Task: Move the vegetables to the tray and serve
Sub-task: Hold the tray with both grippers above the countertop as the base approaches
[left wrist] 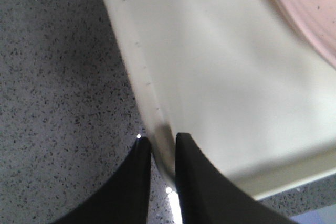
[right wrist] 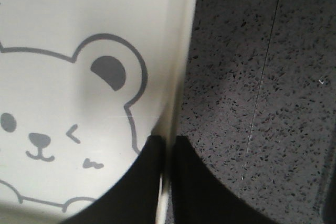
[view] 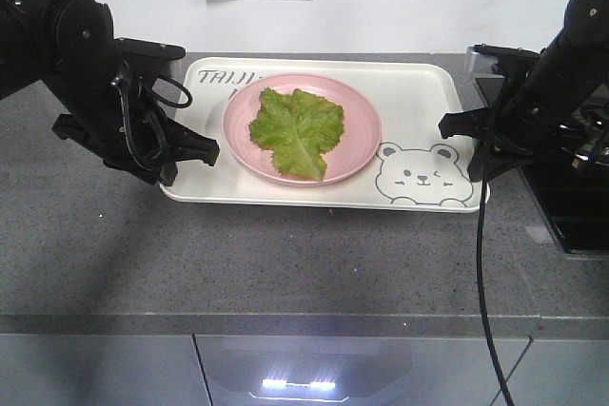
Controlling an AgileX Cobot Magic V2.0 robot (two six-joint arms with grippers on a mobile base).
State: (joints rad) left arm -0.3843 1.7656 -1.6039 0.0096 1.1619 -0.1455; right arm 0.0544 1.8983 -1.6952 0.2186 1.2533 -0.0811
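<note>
Cream-white, stiff plastic rectangular tray (view: 419,102) sits pinched by its thin raised rims between the narrowed left gripper (left wrist: 163,148) and right gripper (right wrist: 168,142), carrying between them a slide-prone round pink plate (view: 357,116) with the light, limp green lettuce leaf (view: 297,130).

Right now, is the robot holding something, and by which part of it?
Both tools hold the tray by its raised rim: the left tool pinches the rim at one end, and the right tool pinches the rim at the end with the bear drawing.
</note>
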